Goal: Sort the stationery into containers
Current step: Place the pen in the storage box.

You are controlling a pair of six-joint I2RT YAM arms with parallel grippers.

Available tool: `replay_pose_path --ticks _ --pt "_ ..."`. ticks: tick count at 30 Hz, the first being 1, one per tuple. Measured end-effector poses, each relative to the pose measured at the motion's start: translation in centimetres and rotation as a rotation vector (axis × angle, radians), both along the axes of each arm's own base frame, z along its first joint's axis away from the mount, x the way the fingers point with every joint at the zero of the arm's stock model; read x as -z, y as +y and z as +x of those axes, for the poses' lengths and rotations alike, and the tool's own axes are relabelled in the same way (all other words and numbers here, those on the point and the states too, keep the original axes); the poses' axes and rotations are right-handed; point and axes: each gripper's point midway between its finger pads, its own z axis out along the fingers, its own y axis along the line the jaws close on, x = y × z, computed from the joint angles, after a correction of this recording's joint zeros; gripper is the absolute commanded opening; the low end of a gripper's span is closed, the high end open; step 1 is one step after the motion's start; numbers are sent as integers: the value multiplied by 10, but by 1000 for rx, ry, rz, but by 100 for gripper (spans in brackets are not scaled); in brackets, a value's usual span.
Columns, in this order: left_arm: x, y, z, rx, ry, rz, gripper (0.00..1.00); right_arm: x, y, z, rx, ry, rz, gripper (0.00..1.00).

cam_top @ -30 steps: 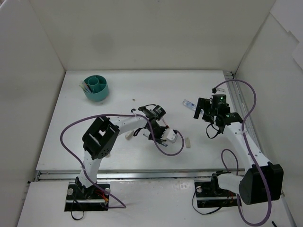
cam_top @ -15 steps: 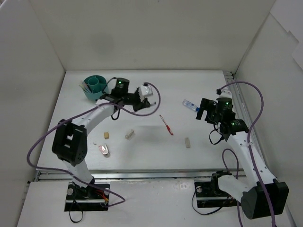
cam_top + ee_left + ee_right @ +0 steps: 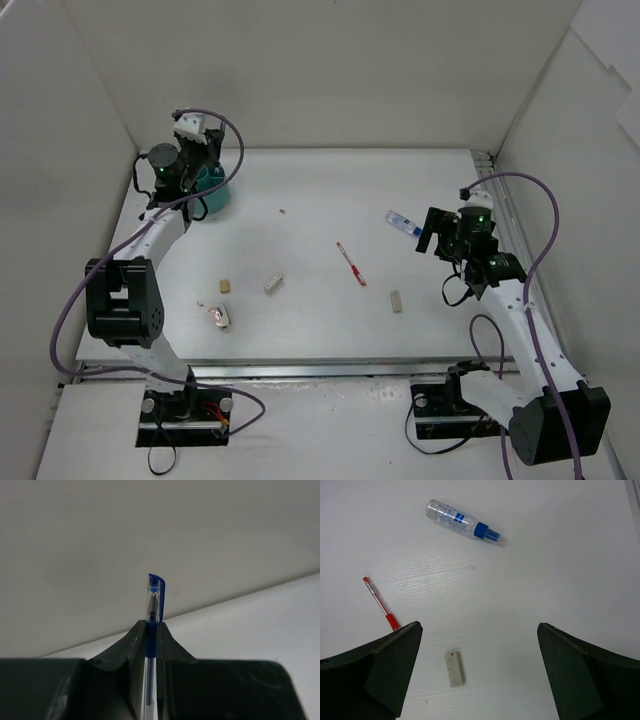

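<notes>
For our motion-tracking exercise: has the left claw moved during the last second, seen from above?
Yes. The left claw swung from the middle of the table to the far-left corner, ending at the teal cup, shut on a blue pen.

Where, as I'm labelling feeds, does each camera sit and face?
Top external: above and behind the bases, looking down on the table; left arm and right arm show.
Left wrist: on the left arm, looking along the left tool, shut on a blue pen, toward a wall.
Right wrist: on the right arm, looking down on the table past the open right tool.
Shared: top and right wrist both show red pen, tube, eraser.
</notes>
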Motion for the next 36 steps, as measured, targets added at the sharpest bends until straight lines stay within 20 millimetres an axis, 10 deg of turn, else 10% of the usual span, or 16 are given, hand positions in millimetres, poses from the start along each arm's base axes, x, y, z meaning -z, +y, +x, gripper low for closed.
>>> replay_pose_path --ticks 7,29,36 --pt "15 58 27 -143 -65 -98 0 -1 -5 0 21 -5 -15 98" --pt "110 68 37 -218 -69 -65 1 11 -10 3 49 34 -34 98" --pt "121 75 30 -259 -40 -71 61 12 -10 4 48 38 -34 98"
